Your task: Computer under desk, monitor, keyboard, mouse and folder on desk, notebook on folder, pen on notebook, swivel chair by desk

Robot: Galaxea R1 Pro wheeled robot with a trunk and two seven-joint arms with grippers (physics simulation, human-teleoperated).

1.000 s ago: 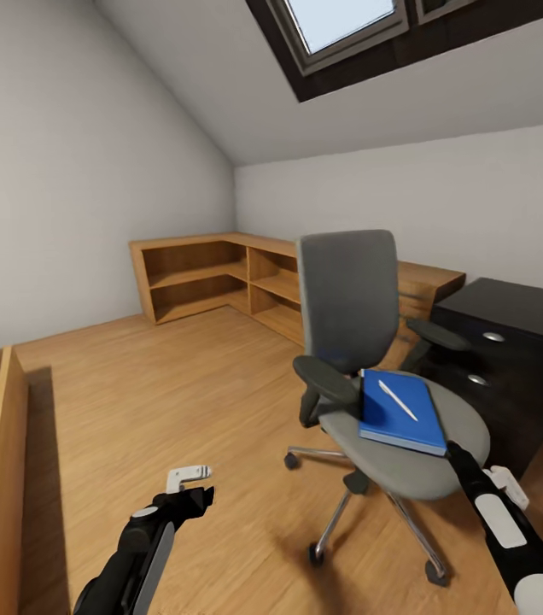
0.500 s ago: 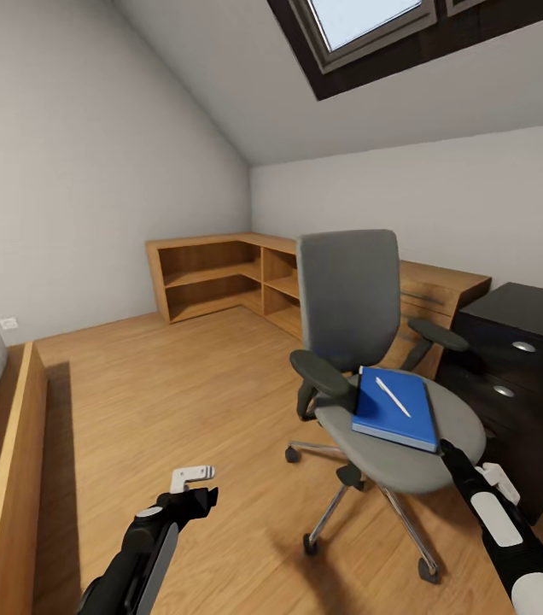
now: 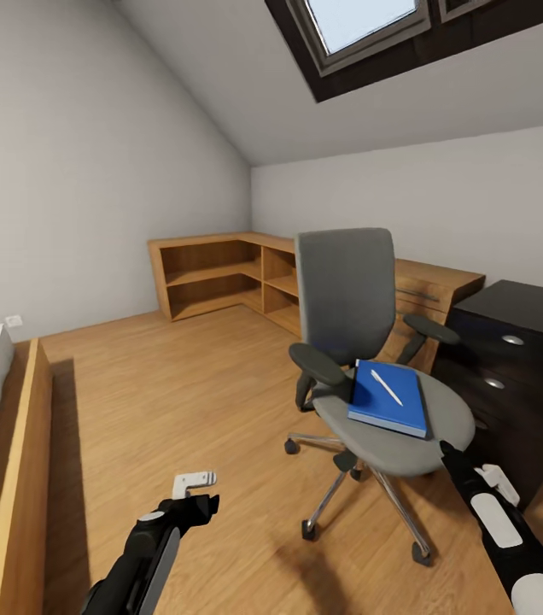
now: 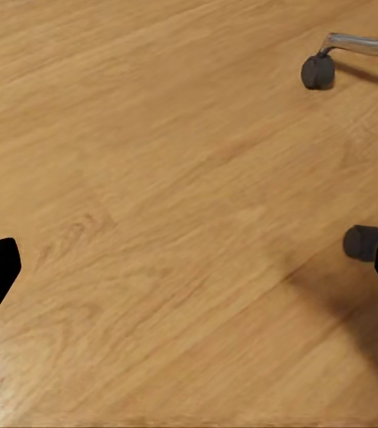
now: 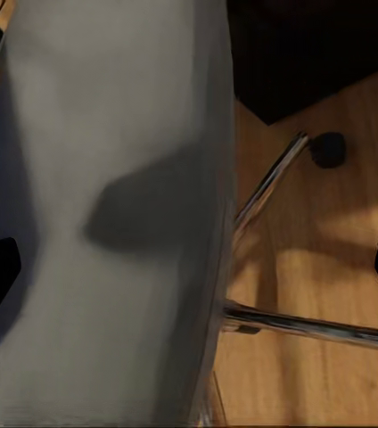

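Note:
The grey swivel chair (image 3: 348,299) stands right of centre in the head view, and its seat (image 5: 91,223) shows close up in the right wrist view. On the seat lies a flat blue item (image 3: 388,400), folder or notebook I cannot tell, with a white pen (image 3: 386,387) on top. My right gripper (image 3: 451,453) is at the seat's front right edge, open and empty, as the wide-apart tips around (image 5: 189,267) show. My left gripper (image 3: 196,498) hangs open over bare floor, near two chair castors (image 4: 364,242). Computer, monitor, keyboard and mouse are out of view.
A black drawer cabinet (image 3: 519,359) stands right of the chair, with a wooden desk unit (image 3: 438,286) behind it. Low wooden shelves (image 3: 220,278) line the far corner. A bed with a wooden frame (image 3: 15,444) runs along the left. Open wood floor lies between.
The whole view has shifted, so the camera moved. The chair now sits a little further left relative to the black cabinet. Both arms keep the same pose.

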